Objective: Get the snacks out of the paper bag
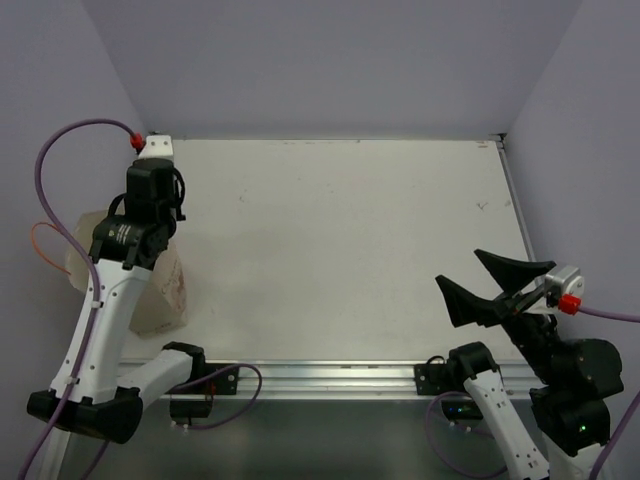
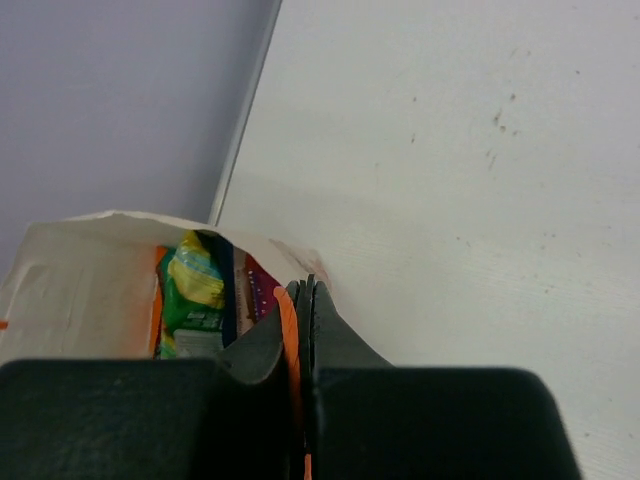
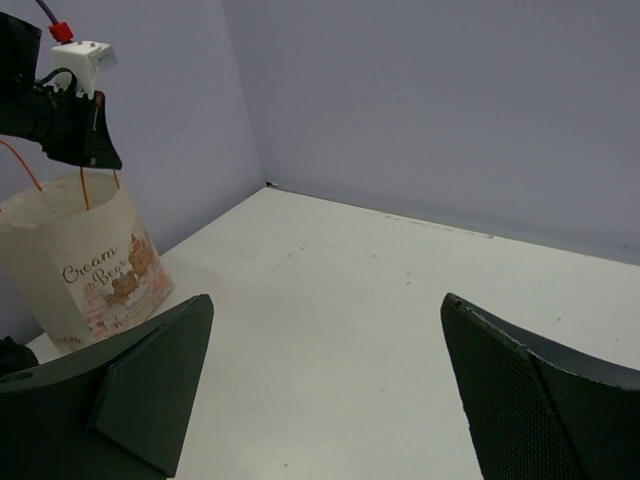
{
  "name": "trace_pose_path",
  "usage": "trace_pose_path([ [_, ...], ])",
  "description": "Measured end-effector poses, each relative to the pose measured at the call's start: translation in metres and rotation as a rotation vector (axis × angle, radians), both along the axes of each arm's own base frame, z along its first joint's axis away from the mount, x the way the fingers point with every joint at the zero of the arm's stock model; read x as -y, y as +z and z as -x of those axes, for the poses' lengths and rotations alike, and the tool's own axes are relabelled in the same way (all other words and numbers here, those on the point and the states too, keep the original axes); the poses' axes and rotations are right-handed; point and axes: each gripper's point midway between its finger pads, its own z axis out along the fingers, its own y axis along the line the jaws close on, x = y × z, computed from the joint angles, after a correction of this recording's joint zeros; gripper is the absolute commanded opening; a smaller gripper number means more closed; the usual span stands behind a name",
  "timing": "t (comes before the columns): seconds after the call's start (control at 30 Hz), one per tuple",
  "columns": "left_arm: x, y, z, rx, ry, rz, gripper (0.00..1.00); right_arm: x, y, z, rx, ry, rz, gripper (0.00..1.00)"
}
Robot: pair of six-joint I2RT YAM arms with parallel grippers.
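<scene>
Four glossy foil packets at least show in the open mouth of the small beige paper carrier bag [image 2: 70, 290]. A green-and-yellow packet [image 2: 195, 290] stands on end in the middle. A sliver of an orange packet [image 2: 158, 300] lies against the bag's inner wall on one side of it. A dark blue edge [image 2: 228, 295] and a purplish-red packet [image 2: 262, 292] are on the other side, nearest the jaws. All of them are inside the bag, and how many lie deeper cannot be told.

The left gripper [image 2: 305, 290] hangs just above the bag's rim. Its jaws are pressed together on a thin orange loop handle [image 2: 291, 340], which runs down between them. The second orange handle [image 1: 40, 240] arcs out free on the bag's outer side.

The bag is at the left edge of the white worktop [image 1: 350, 240], leaning a little, with "Cream Bear" and a small bear picture printed on the face turned toward the right arm. Whether its base rests fully on the worktop cannot be told.

The right gripper [image 1: 460, 268] is well apart from the bag, across the worktop, with its jaws spread wide and only bare worktop between them
</scene>
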Motion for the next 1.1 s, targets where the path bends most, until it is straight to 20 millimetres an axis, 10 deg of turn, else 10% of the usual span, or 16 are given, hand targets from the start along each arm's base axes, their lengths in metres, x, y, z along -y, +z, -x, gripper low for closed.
trace_pose_path([
  [0.3, 0.050, -0.006, -0.041, -0.059, -0.178, 0.105, 0.00, 0.000, 0.000, 0.000, 0.002, -0.002, 0.004, 0.99],
  [0.83, 0.253, 0.013, -0.076, -0.055, -0.619, 0.214, 0.04, 0.006, 0.000, 0.001, 0.011, -0.032, 0.004, 0.99],
  [1.1, 0.282, 0.018, -0.068, -0.049, -0.670, 0.244, 0.76, 0.006, -0.001, 0.001, 0.010, -0.033, 0.007, 0.99],
])
